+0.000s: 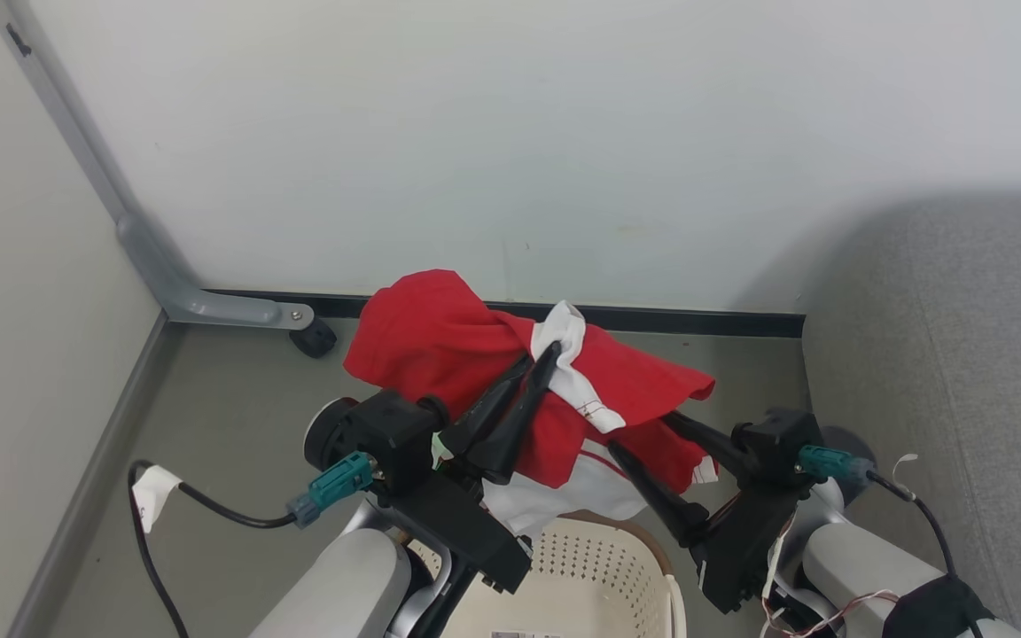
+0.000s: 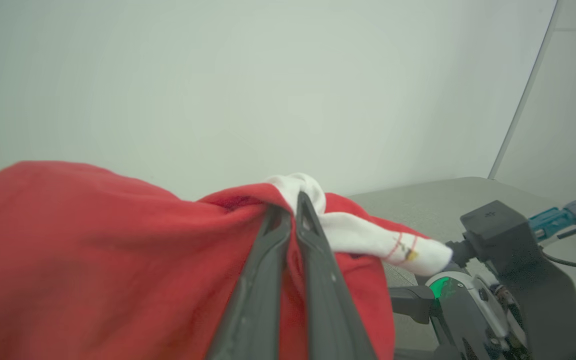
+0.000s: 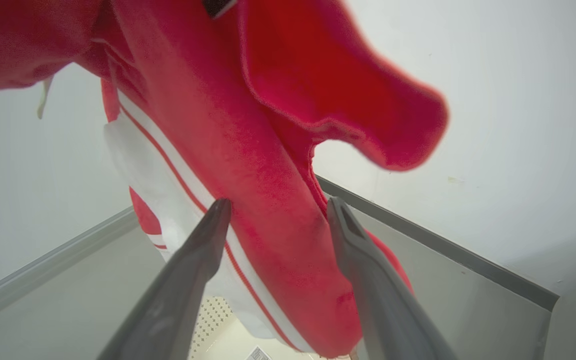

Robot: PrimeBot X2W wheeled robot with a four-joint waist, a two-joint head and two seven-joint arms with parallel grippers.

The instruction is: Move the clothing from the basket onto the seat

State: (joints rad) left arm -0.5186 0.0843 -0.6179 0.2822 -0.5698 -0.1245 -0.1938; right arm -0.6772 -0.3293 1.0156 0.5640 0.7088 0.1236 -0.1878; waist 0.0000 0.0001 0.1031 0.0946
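The red clothing [image 1: 440,341] with white bands hangs in the air above the cream basket [image 1: 599,567], whose perforated side and tan rim show at the bottom. My left gripper [image 1: 544,354] is shut on a bunched red and white fold at the top of the clothing [image 2: 93,250]; its fingers [image 2: 313,260] press together there. Lower right, my right gripper [image 1: 639,432] stands open under the hanging cloth. In the right wrist view a red fold of the clothing [image 3: 268,165] hangs between its spread fingers [image 3: 203,250]. The grey seat [image 1: 962,372] stands at the right.
A white wall and black baseboard [image 1: 697,319] lie close behind. A grey metal frame leg [image 1: 209,306] with a black caster [image 1: 314,338] stands at the back left. A black cable [image 1: 209,505] loops in the air at left, plugged into my left gripper's camera.
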